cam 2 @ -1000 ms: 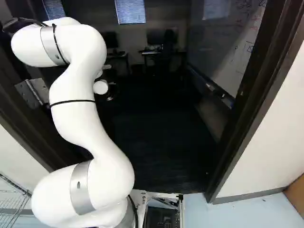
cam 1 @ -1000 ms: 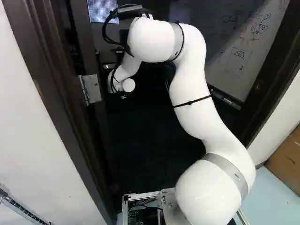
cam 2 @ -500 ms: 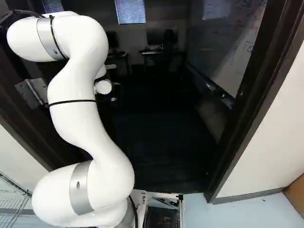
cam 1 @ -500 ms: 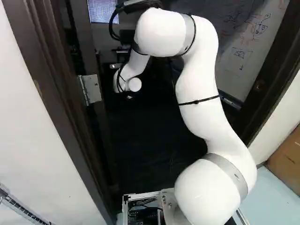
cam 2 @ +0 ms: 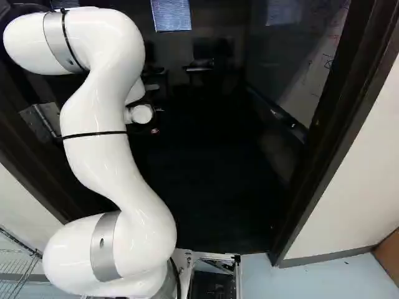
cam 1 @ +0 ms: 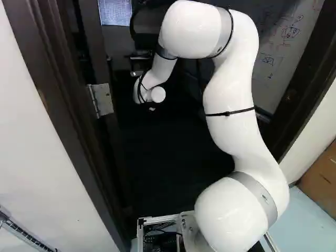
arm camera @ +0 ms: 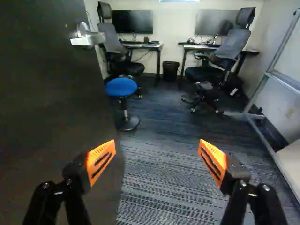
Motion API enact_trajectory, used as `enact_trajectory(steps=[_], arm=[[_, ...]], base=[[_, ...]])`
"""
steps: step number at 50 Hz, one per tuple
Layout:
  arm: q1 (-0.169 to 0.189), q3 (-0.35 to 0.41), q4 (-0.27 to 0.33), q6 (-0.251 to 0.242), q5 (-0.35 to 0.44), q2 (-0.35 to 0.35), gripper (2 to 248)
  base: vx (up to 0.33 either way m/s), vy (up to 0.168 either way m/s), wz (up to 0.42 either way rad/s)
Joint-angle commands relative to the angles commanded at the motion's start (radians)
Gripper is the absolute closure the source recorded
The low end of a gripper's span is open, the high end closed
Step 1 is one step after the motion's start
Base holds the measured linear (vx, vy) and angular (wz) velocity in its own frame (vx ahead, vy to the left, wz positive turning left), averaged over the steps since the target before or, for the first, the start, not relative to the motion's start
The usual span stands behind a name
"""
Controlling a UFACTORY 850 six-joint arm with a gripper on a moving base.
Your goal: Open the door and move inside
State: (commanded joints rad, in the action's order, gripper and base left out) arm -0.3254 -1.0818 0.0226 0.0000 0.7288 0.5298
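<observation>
left base view: one white jointed arm [cam 1: 231, 121] reaches in through one dark door frame [cam 1: 50, 89]; one silver metal hinge [cam 1: 105, 98] at its left side, one whiteboard [cam 1: 289, 47] beyond. right base view: pale blue floor [cam 2: 312, 277] this side of the doorway; opening done, i judge, and moving inside is the step in hand. next: drive the base ahead, arm kept off door and frame. wrist view: one dark flat door [arm camera: 51, 93] stands open alongside the black two-fingered gripper [arm camera: 157, 157], one silver lever handle [arm camera: 88, 38] farther ahead on it. two orange-padded fingers spread wide, nothing held; whether one brushes the door, can't tell. inside, counted: two black office chairs [arm camera: 112, 40] [arm camera: 229, 47], two dark monitors [arm camera: 132, 21] [arm camera: 215, 22], two desks [arm camera: 140, 46] [arm camera: 206, 47], one blue-topped round stool [arm camera: 121, 87], one black bin [arm camera: 170, 70].
</observation>
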Motion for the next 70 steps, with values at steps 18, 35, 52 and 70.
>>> enact_trajectory(steps=[18, 35, 52, 70], arm=[[0.041, 0.054, 0.0, 0.0, 0.0, -0.042, 3], [0.081, 0.105, 0.0, 0.0, 0.0, -0.081, 3], [0.122, 0.153, 0.0, 0.0, 0.0, -0.119, 3], [0.168, 0.199, 0.0, 0.0, 0.0, -0.157, 3]], base=[[0.0, 0.0, 0.0], [0.0, 0.0, 0.0], [0.0, 0.0, 0.0], [0.0, 0.0, 0.0]])
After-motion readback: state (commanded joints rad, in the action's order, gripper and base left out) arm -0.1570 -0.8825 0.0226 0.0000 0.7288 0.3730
